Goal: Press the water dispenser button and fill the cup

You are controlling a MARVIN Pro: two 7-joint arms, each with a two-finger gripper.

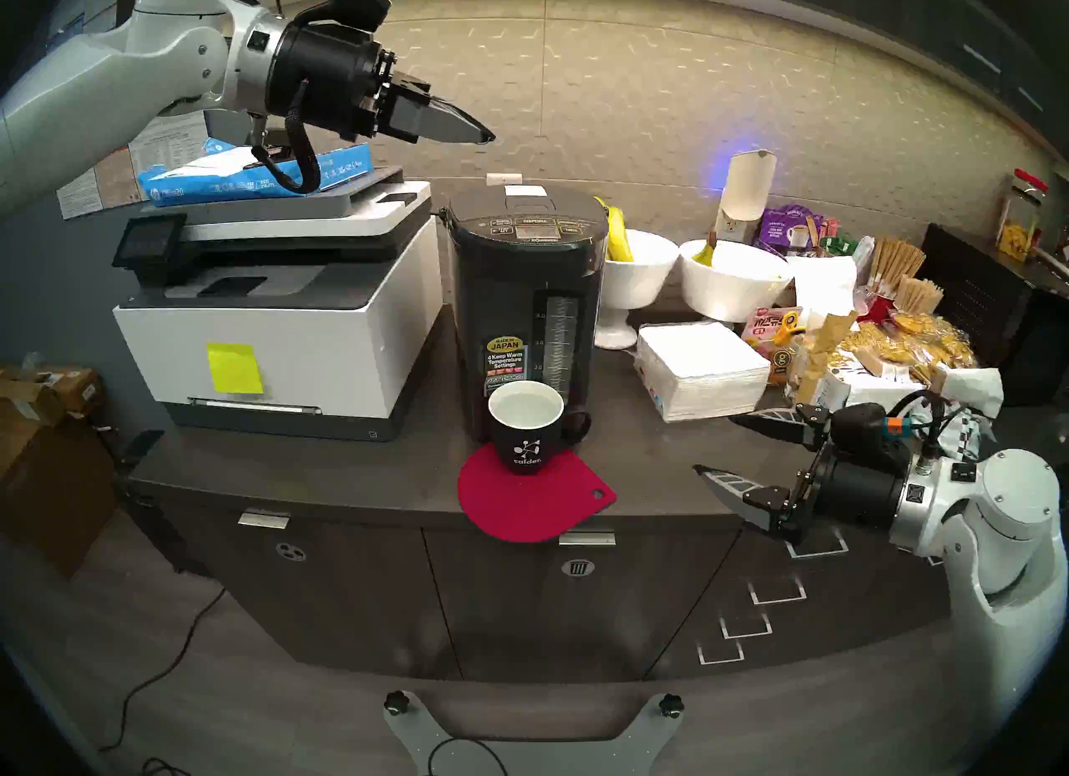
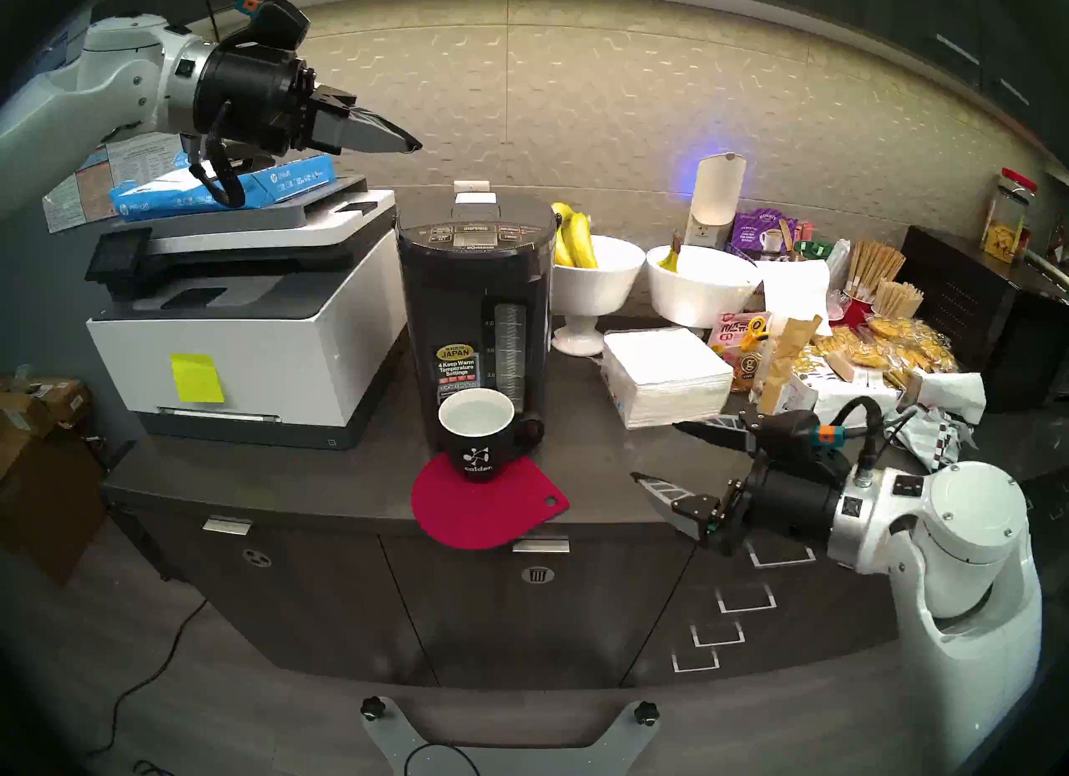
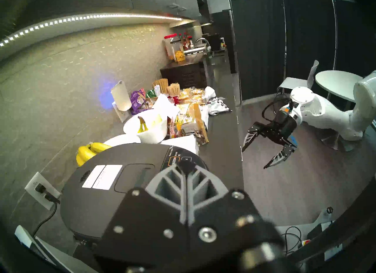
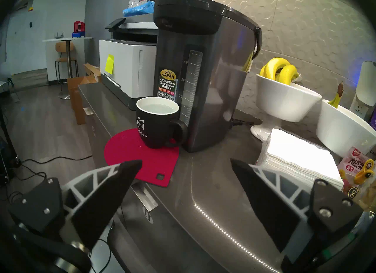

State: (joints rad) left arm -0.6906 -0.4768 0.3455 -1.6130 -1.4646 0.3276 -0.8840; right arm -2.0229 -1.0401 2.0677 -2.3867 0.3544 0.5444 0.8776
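You're looking at a dark grey matte counter [image 1: 358, 480] with a boxy white-and-grey printer [image 1: 277, 318] at its left end. Just right of it stands the water dispenser [image 1: 523, 306]: tall, dark grey, smooth plastic shell, rounded lid, clear ribbed level gauge down the front, yellow "Made in Japan" sticker. Its DISPENSE button [image 1: 535, 219] sits top-centre of the panel, a small gold-outlined rectangle.

The cup [image 1: 526, 431], glossy black ceramic with white interior and "calder." logo, sits on a flat red teardrop mat [image 1: 535, 511] right against the dispenser's base, loop handle pointing right. Water shows inside, near the rim.

Left gripper [image 1: 486, 137]: fingers pressed together, holding nothing, up in the air above and left of the lid, clear of the panel. Right gripper [image 1: 714, 445]: fingers spread wide, empty, low over the counter's right front edge beside a square stack of white napkins [image 1: 703, 367].
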